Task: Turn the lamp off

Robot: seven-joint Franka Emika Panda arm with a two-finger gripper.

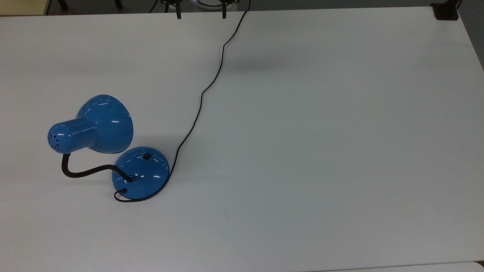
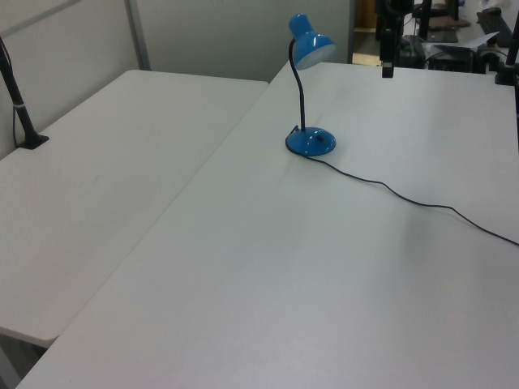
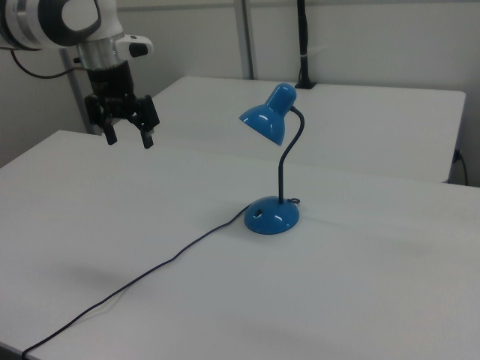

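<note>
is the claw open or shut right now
Open. In the right view the claw has its two fingers spread well apart with nothing between them, up above the table and away from the lamp.
</note>
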